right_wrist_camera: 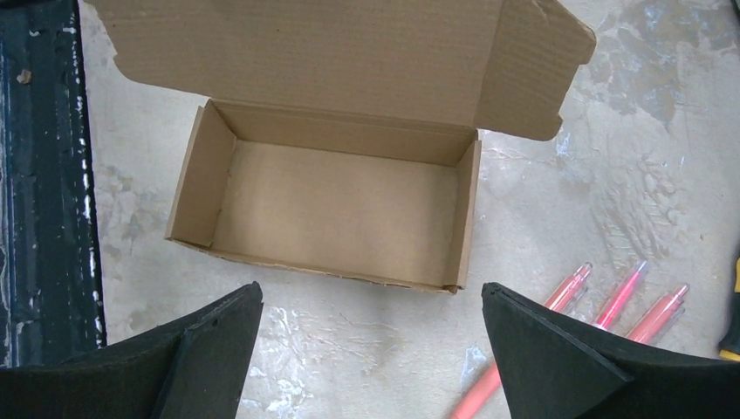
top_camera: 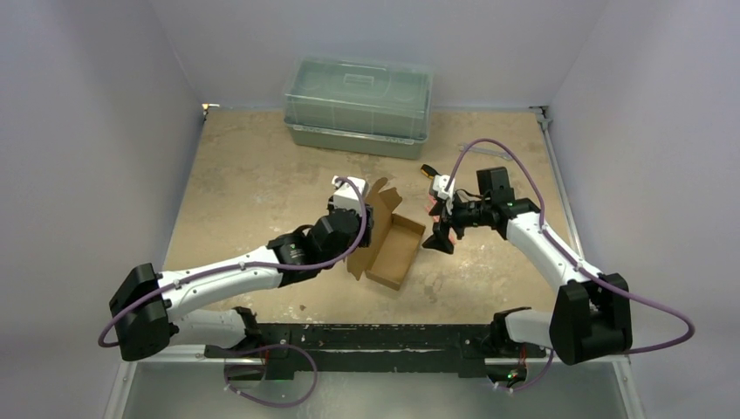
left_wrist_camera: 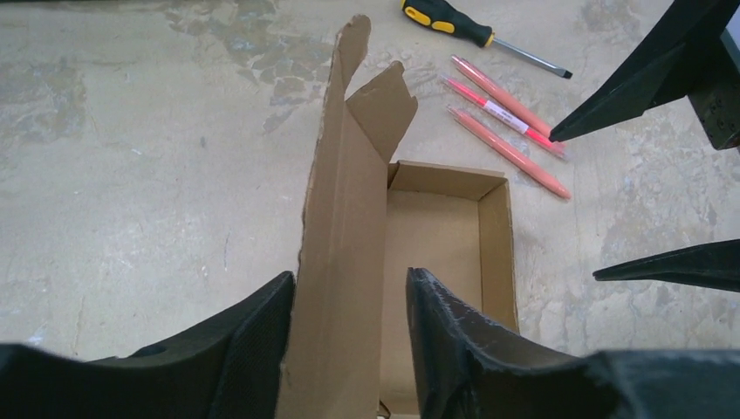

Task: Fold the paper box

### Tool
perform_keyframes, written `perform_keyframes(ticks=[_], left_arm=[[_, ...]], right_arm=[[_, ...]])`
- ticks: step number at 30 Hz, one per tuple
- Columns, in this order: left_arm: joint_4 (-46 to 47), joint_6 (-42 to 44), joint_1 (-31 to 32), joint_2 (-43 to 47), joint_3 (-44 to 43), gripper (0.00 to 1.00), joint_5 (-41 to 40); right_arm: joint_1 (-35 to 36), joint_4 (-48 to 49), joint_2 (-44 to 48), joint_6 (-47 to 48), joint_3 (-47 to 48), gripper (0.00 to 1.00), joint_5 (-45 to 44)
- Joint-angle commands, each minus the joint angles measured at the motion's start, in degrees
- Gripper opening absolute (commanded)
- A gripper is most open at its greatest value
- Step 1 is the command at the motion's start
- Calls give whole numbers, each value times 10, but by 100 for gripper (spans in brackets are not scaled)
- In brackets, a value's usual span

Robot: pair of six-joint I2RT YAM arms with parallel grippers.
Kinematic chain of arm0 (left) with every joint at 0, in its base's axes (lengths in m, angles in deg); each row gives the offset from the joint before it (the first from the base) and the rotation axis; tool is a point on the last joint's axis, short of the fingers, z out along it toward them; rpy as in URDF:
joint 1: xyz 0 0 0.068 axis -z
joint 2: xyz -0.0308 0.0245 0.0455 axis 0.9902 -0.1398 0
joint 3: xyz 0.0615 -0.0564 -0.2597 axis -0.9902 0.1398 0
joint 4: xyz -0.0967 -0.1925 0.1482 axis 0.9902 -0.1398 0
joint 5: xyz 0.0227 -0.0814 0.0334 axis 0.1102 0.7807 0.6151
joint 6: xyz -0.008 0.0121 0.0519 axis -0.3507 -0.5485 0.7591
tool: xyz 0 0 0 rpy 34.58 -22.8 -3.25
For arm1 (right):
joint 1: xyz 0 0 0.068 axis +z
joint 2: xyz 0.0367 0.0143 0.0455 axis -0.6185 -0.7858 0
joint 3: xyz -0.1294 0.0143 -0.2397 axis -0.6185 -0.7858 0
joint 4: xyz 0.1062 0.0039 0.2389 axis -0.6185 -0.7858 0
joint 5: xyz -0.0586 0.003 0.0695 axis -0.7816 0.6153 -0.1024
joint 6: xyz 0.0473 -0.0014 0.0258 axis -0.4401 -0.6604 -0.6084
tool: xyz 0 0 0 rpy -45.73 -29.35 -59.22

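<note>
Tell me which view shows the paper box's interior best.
Right wrist: it looks straight into the paper box, floor, four walls and raised lid visible. Left wrist sees the lid edge-on inside the left end effector. Top external shows it small.

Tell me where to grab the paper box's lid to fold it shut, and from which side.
Probably the upright lid, pinched across its thin panel with one finger on each face. It stands on edge with both faces free, so come in edge-on along the panel, as the left gripper does, straddling it with open jaws.
</note>
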Motion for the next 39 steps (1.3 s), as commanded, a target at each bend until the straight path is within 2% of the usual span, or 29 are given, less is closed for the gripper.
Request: perform_keyframes(ticks=[1, 6, 8, 17, 20, 22, 24, 31, 36, 39], left_arm=[[-11, -16, -36, 3, -30, 39, 62], [-10, 3, -56, -5, -36, 8, 99], [-7, 25, -56, -11, -40, 1, 110], [1, 115, -56, -14, -66, 0, 131], [0, 129, -56, -13, -69, 0, 137], [5, 142, -56, -12, -65, 0, 143], [16, 157, -56, -12, -60, 0, 147], [30, 208, -56, -26, -65, 0, 163], [32, 237, -56, -40, -73, 0, 173], [30, 254, -56, -48, -79, 0, 174]], right_arm=[[0, 25, -1, -38, 24, 99, -9], [0, 43, -16, -76, 32, 99, -15], [0, 44, -25, -79, 41, 99, -22], [0, 40, -85, -77, 91, 99, -49], [1, 17, -133, -78, 130, 87, -28], [0, 3, -173, -95, 156, 73, -3], [1, 3, -208, -124, 170, 65, 29], [-1, 32, -254, -186, 167, 46, 79], [-15, 7, -297, -187, 180, 29, 132], [-18, -13, -317, -177, 192, 23, 157]])
